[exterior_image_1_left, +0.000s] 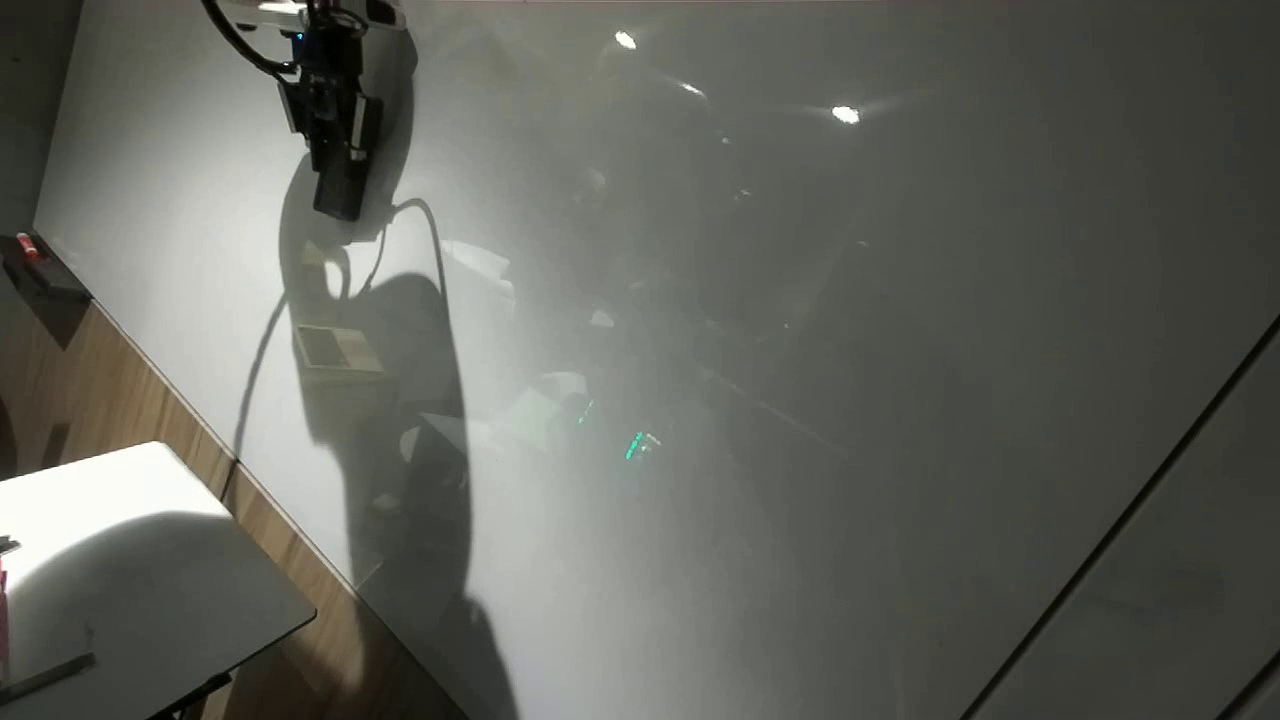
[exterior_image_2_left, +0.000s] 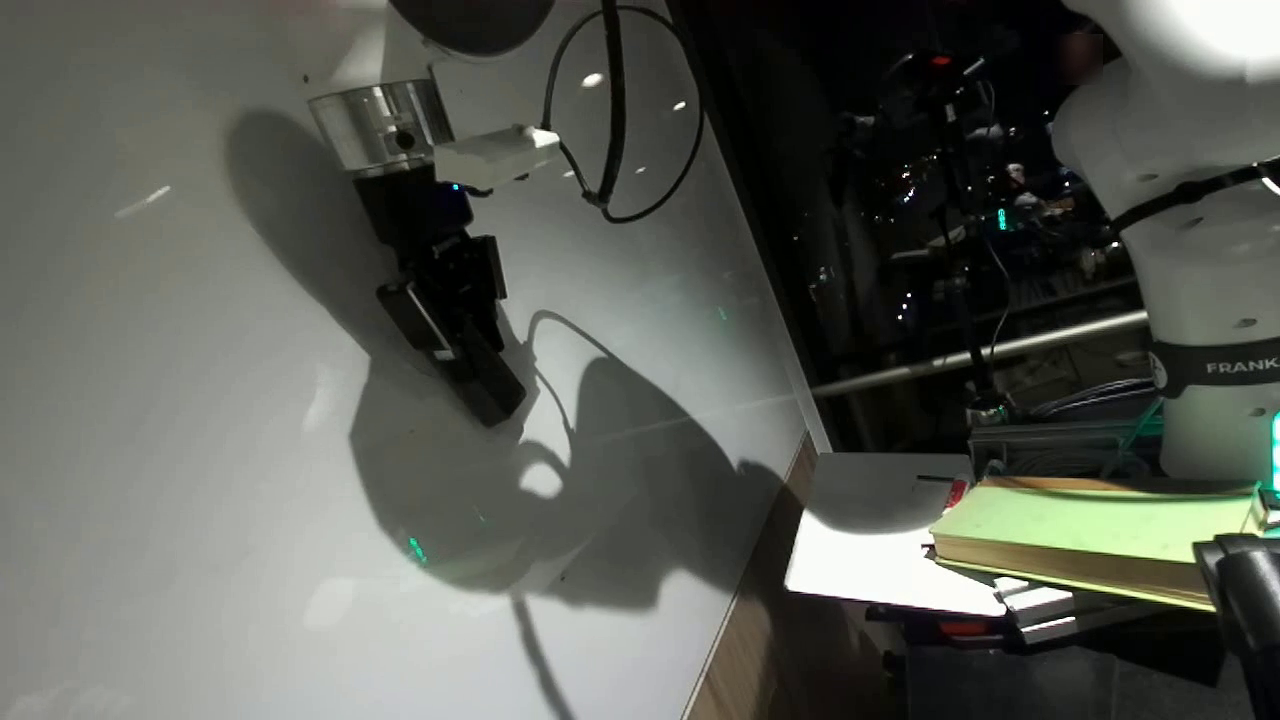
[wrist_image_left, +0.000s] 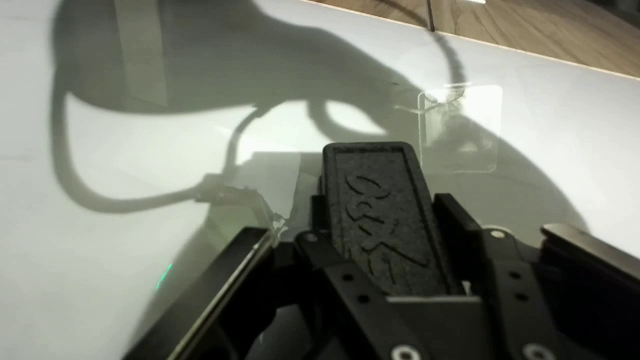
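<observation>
A dark grey block (wrist_image_left: 380, 215), like a whiteboard eraser, has grooved lettering on its broad face. My gripper (wrist_image_left: 384, 215) is shut on it, one finger pressed to each long side. In both exterior views the block (exterior_image_1_left: 340, 190) juts out past the fingertips, and the gripper (exterior_image_2_left: 468, 345) points toward the lower part of the picture. Behind it spreads a glossy white board (exterior_image_1_left: 800, 400), on which the arm casts a large shadow (exterior_image_2_left: 620, 480). Whether the block touches the board cannot be told from these views.
Wood-coloured flooring or panelling (exterior_image_1_left: 150, 380) borders the board. Beside it stands a small white table (exterior_image_1_left: 130, 580). A yellow-green padded piece (exterior_image_2_left: 1090, 525) lies near the white robot body (exterior_image_2_left: 1215, 280). A dark ledge (exterior_image_1_left: 45, 270) carries a red item. A cable (exterior_image_2_left: 615, 110) loops near the wrist.
</observation>
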